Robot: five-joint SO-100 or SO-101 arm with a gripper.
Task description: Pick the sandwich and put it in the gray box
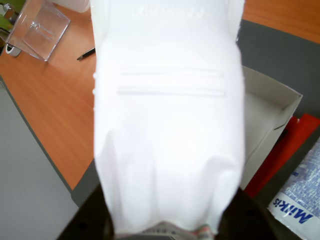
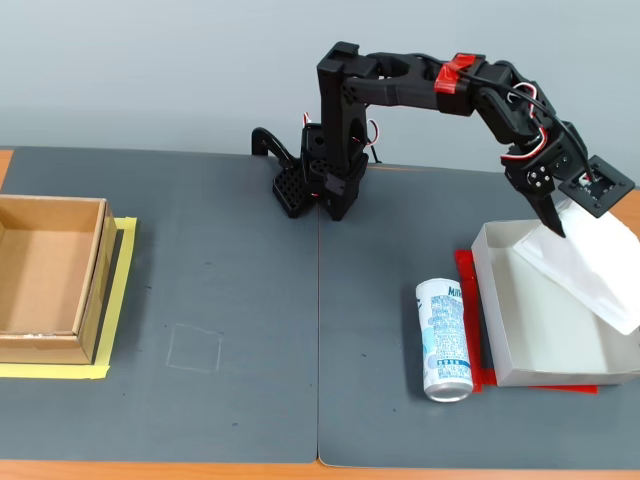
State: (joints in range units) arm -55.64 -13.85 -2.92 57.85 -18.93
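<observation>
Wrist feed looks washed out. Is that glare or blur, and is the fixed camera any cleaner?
Wrist view: the sandwich fills the frame, overexposed and soft, its wrapper detail nearly gone; the gray box behind reads sharper. Fixed view: even light, sharp, only soft shadows; gripper, sandwich and box all clear.

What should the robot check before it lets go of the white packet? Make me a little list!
1. Sandwich held by the gripper: ok.
2. Sandwich above the gray box: ok; it hangs tilted, low end over the box's right side in the fixed view.
3. Low end touching the box floor: cannot tell.
4. Box floor clear: ok where visible.
5. Drink can out of the way: ok; it lies outside the box's left wall.
6. Whole sandwich inside the walls: cannot tell.
</observation>
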